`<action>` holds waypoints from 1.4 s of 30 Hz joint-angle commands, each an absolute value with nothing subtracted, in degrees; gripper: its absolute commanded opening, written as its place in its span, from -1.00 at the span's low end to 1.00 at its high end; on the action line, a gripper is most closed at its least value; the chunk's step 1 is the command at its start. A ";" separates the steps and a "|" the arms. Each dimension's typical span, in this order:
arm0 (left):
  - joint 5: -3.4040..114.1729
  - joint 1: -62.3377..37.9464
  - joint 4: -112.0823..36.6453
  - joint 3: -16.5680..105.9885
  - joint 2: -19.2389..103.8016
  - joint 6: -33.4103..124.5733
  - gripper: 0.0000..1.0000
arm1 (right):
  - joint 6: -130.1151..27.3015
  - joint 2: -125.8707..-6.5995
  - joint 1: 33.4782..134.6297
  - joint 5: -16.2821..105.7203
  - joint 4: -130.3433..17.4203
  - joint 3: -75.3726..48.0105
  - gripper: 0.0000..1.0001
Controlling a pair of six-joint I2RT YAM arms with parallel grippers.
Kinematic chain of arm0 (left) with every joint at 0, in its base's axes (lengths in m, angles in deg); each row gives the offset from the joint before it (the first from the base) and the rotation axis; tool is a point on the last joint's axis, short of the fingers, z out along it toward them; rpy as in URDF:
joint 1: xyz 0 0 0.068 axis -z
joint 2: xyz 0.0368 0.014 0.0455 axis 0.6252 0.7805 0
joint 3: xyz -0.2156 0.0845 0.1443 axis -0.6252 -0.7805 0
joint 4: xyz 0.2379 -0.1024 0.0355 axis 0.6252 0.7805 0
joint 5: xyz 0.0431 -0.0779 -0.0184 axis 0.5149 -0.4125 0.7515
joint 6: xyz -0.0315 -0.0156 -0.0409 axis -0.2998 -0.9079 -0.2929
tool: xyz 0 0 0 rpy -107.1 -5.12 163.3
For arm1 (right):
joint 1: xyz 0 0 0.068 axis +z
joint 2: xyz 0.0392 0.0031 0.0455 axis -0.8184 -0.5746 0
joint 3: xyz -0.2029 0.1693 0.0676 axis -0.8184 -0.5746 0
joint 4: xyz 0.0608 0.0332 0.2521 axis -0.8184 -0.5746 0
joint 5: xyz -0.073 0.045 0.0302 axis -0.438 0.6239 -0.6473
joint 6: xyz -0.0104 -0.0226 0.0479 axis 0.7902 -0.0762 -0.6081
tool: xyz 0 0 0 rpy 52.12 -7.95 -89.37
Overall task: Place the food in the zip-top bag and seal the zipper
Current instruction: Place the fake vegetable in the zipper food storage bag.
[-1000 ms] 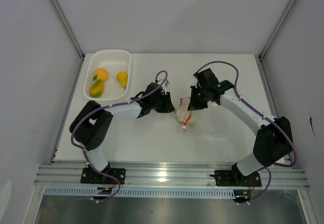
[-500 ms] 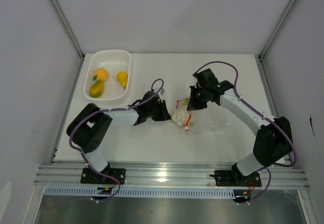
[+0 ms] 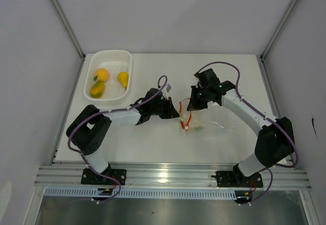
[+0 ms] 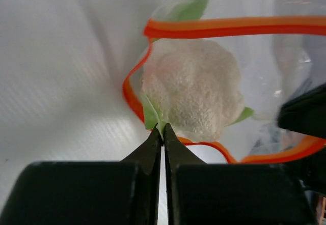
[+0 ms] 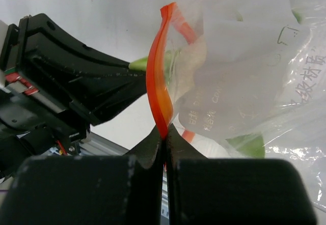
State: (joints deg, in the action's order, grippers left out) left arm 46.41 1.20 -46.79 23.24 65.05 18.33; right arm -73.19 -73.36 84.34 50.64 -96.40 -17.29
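**Cauliflower is through the mouth; three fruits to go**

A second ago the toy cauliflower [image 4: 191, 95] showed from above as a white lump on the table [image 3: 153, 143], just outside the bag's mouth. Since then my left hand [image 4: 163, 131] has pushed in toward the zip-top bag [image 5: 244, 82]. The lump no longer shows plainly in the overhead view. From my left wrist I see it sitting inside the loop of the orange-red zipper [image 4: 229, 26], with clear plastic behind it.

My left hand is closed, its fingertips pinching the cauliflower's green leaf right at the lower lip of the mouth. My right hand [image 5: 164, 133] is also closed, clamped on the zipper strip, and it holds that edge of the mouth lifted. It has barely moved over the last second.

I judge that the first piece is in, or nearly so. The leaf I hold sits at the strip itself, so I should nudge it deeper before letting go, or it may roll back out.

The rest of the food is untouched. The orange fruit [image 3: 102, 74], the yellow pear [image 3: 123, 78] and the yellow-green fruit [image 3: 97, 88] lie in the white mesh basket [image 3: 109, 62], well apart from the bag. Sealing is a long way off.
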 commanded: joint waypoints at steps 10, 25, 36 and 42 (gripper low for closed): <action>43.95 2.44 -61.10 20.36 51.25 6.98 -0.99 | -76.93 -72.08 83.84 56.23 -92.26 -16.80 -1.00; 41.85 3.76 -60.50 21.50 63.83 7.68 -0.99 | -78.61 -72.08 82.97 60.02 -90.67 -16.72 -1.00; 48.26 3.76 -49.16 25.54 53.02 18.57 0.10 | -78.08 -71.20 82.17 60.37 -90.23 -18.83 -1.00; 51.07 3.58 -45.38 27.39 50.20 21.56 0.46 | -77.46 -71.29 82.00 60.19 -90.76 -18.91 -1.00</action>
